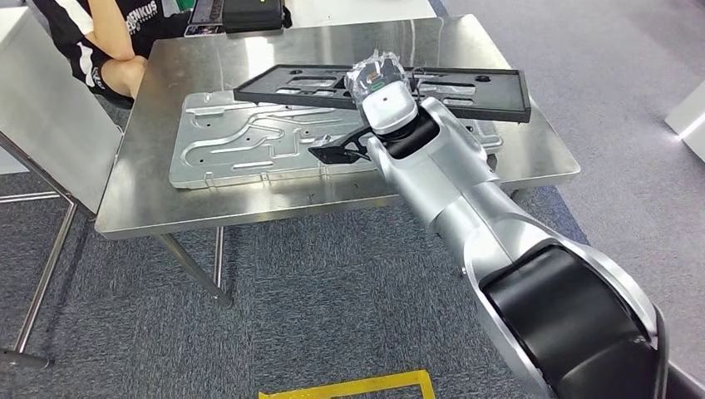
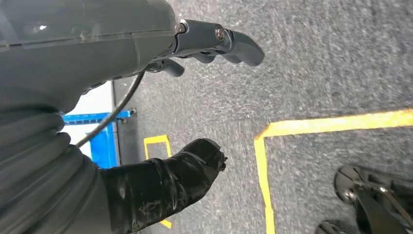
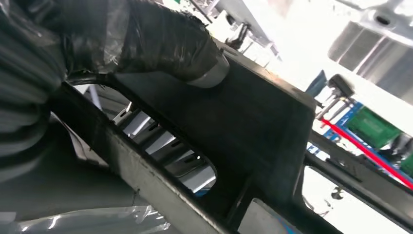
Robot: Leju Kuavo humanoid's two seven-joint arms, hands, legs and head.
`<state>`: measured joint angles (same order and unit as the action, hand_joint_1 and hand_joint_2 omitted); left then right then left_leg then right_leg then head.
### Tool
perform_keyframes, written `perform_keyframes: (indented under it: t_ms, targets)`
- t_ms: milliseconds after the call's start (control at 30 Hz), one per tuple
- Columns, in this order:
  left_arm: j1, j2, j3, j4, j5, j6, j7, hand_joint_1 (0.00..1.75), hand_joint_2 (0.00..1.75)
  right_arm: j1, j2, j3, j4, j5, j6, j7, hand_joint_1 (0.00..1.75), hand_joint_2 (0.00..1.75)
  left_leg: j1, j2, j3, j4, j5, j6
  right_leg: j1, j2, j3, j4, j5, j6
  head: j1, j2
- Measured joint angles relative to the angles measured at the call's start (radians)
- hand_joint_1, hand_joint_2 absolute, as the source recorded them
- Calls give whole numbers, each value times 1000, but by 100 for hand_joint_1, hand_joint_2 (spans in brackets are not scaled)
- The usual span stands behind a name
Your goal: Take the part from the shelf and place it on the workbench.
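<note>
A long black plastic frame part (image 1: pixel 465 91) hangs just above the steel workbench (image 1: pixel 166 204), tilted slightly. My right hand (image 1: pixel 378 79) grips it near its middle; up close the thumb (image 3: pixel 160 41) presses on the black part (image 3: pixel 253 126). Under the part lies a flat silver stamped metal panel (image 1: pixel 249 145) on the workbench. My left hand (image 2: pixel 195 97) hangs over the grey carpet, fingers apart, holding nothing.
A person (image 1: pixel 100 41) in a black-and-white shirt sits at the bench's far left corner. A black case (image 1: pixel 237 15) lies at the far edge. Yellow floor tape (image 1: pixel 349 386) marks the carpet in front of me. A white cabinet (image 1: pixel 41 108) stands to the left.
</note>
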<state>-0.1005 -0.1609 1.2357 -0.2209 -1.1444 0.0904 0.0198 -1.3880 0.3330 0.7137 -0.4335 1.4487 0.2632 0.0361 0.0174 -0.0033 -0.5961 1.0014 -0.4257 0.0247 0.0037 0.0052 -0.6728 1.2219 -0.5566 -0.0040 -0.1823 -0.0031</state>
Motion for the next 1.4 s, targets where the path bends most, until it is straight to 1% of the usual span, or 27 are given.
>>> perform_keyframes:
  t_ms: [33,67,100,167,200,233,267,400,467,533,567,600,633,667,733,767,833,933,1000,1067,1100,1133,1167,1233,1267,1300,1400]
  targets:
    - [-1,0,0,0,0,-1,0,0,175,3,0,1,0,-1,8,0,175,175,0,0,3,1,-4,2,-3,0,-41,63,-16,3,0,0]
    - [-1,0,0,0,0,-2,-1,0,175,8,0,3,-1,-3,14,0,175,175,0,-1,6,3,-9,2,-6,0,-70,98,-14,5,0,0]
    - [-1,-1,0,0,0,-2,-1,0,175,12,0,5,-3,-5,18,0,175,175,0,-2,11,6,-15,2,-9,0,-82,97,8,6,0,0]
    - [0,-3,0,0,0,-2,-1,0,175,17,0,8,-9,-7,20,0,175,175,1,-4,24,13,-30,-2,-14,-2,-50,-15,97,5,0,0]
    - [0,-4,0,0,0,-3,-2,0,175,16,0,8,-11,-8,21,0,175,175,-1,-4,28,16,-38,-5,-13,-3,-23,-78,131,4,0,0]
    - [0,-4,0,0,1,-3,-2,0,175,15,-1,9,-13,-9,20,0,175,175,-2,-5,30,19,-45,-10,-12,-3,1,-131,148,1,0,0]
    - [-1,-5,0,0,1,-3,-2,0,175,14,0,10,-15,-10,20,0,175,175,-4,-5,30,20,-49,-15,-9,-4,14,-160,150,-1,0,0]
    - [-4,-5,0,0,2,-4,-2,0,175,13,2,12,-16,-13,20,0,175,175,-3,-3,32,23,-62,-36,-10,0,32,-181,136,-18,0,0]
    - [-4,-5,0,0,2,-4,-3,0,175,11,4,14,-18,-13,20,0,175,175,-1,-2,0,95,-97,-43,-14,-1,47,-192,133,-27,0,0]
    - [-4,-5,0,0,2,-3,-3,0,175,12,4,17,-18,-13,20,0,175,175,0,-2,-77,234,-146,-50,-12,-2,57,-193,125,-35,0,0]
    - [-3,-5,0,0,2,-3,-2,0,175,14,4,19,-17,-13,20,0,175,175,0,-2,-115,290,-158,-52,-10,-2,62,-192,121,-37,0,0]
    - [-3,-5,0,0,2,-3,-2,0,175,15,4,20,-17,-13,20,0,175,175,0,-2,-141,318,-151,-53,-9,-2,66,-192,116,-37,0,0]
    - [-2,-5,0,0,2,-3,-2,0,175,16,4,21,-16,-14,20,1,175,175,1,-2,-145,302,-123,-53,-9,-1,72,-191,111,-37,0,0]
    - [-1,-5,0,0,2,-3,-2,0,175,16,4,22,-16,-15,21,3,175,175,1,-2,-130,247,-76,-51,-9,0,80,-190,105,-36,0,0]
    - [0,-5,0,0,2,-2,-3,0,175,12,4,24,-16,-17,22,8,175,175,0,-1,-74,105,3,-47,-7,1,93,-187,91,-29,0,0]
    - [-1,-5,0,0,2,-2,-4,0,175,9,4,24,-16,-20,23,10,175,175,-2,-1,-53,58,19,-43,-6,2,95,-185,86,-25,0,0]
    - [-2,-5,0,0,3,-2,-4,0,175,6,3,26,-16,-27,25,12,175,175,-6,-3,-39,31,13,-34,-3,2,95,-185,83,-17,0,0]
    - [-3,-5,0,0,3,-2,-5,0,175,6,3,26,-17,-41,25,12,175,175,-1,-4,-29,20,8,-16,-4,0,88,-166,66,-4,0,0]
    - [-2,-5,1,0,3,1,-6,0,175,4,2,27,-17,-50,24,12,175,175,1,-3,-19,15,4,-5,-6,0,41,-70,25,4,0,0]
    - [-2,-5,1,0,3,3,-5,0,175,5,2,32,-15,-58,24,12,175,175,-1,-3,-13,16,-3,1,-7,0,-39,64,-17,7,0,0]
    - [-3,-5,0,0,3,4,-4,0,175,7,1,36,-14,-61,24,12,175,175,-2,-4,-9,16,-7,3,-7,0,-69,102,-16,7,0,0]
    - [-3,-5,0,0,2,4,-4,0,175,9,1,40,-14,-64,24,12,175,175,-2,-5,-4,17,-12,3,-7,0,-80,100,6,5,0,0]
    - [-3,-5,0,0,2,4,-4,0,175,10,1,42,-13,-66,24,12,175,175,-3,-6,2,18,-17,3,-7,0,-71,59,45,1,0,0]
    - [-2,-6,1,0,2,4,-4,0,175,10,1,44,-13,-68,23,12,175,175,-5,-8,15,18,-27,0,-2,-1,-19,-79,128,-10,0,0]
    - [-2,-7,1,0,2,4,-4,0,175,9,1,44,-13,-68,23,12,175,175,-6,-8,18,18,-31,-3,1,-1,6,-136,147,-15,0,0]
    - [-2,-8,1,0,2,4,-4,0,175,8,1,45,-13,-69,22,12,175,175,-7,-9,19,17,-34,-7,5,-1,22,-169,152,-18,0,0]
    - [-4,-8,1,0,2,3,-4,0,175,9,2,49,-12,-69,22,12,175,175,-7,-7,22,12,-41,-20,3,0,36,-193,142,-25,0,0]
